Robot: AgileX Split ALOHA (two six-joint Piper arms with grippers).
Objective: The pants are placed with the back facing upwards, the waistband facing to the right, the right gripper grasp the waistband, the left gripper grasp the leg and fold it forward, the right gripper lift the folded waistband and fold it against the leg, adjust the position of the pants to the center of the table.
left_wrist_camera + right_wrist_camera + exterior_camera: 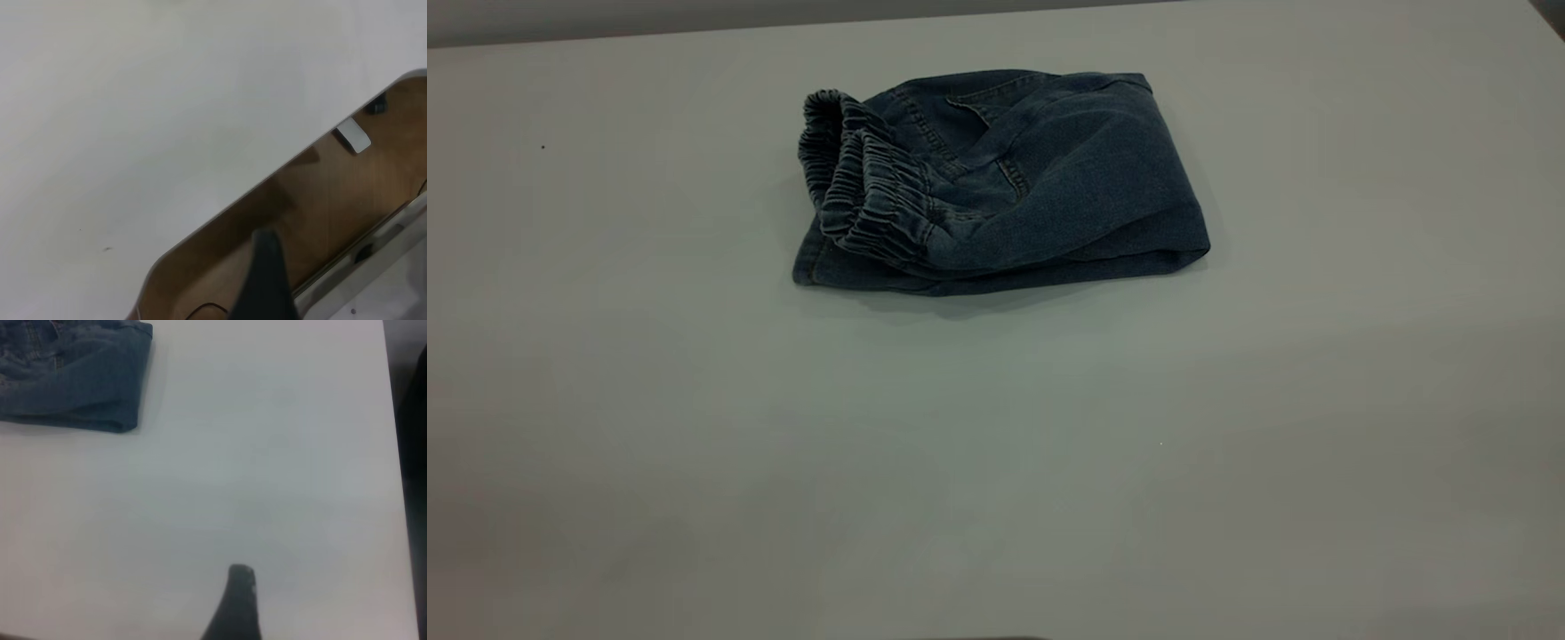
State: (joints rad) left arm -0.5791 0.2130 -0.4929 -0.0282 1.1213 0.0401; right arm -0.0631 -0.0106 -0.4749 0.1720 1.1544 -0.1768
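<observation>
The pants (996, 178) lie folded into a compact blue denim bundle on the far middle part of the table (996, 462). Their gathered elastic waistband (863, 191) sits on top at the bundle's left end, and a back pocket seam shows beside it. The printed leg is hidden under the fold. No gripper shows in the exterior view. In the right wrist view the pants (73, 380) are far off, and a black part of the right gripper (237, 603) hangs over bare table. The left gripper (267, 280) shows as a black part beyond the table's edge.
In the left wrist view the table's rounded edge (280, 177) runs diagonally, with brown floor (333, 200) and a metal frame rail (373, 253) beyond it. The right wrist view shows the table's side edge (393, 453) with darkness past it.
</observation>
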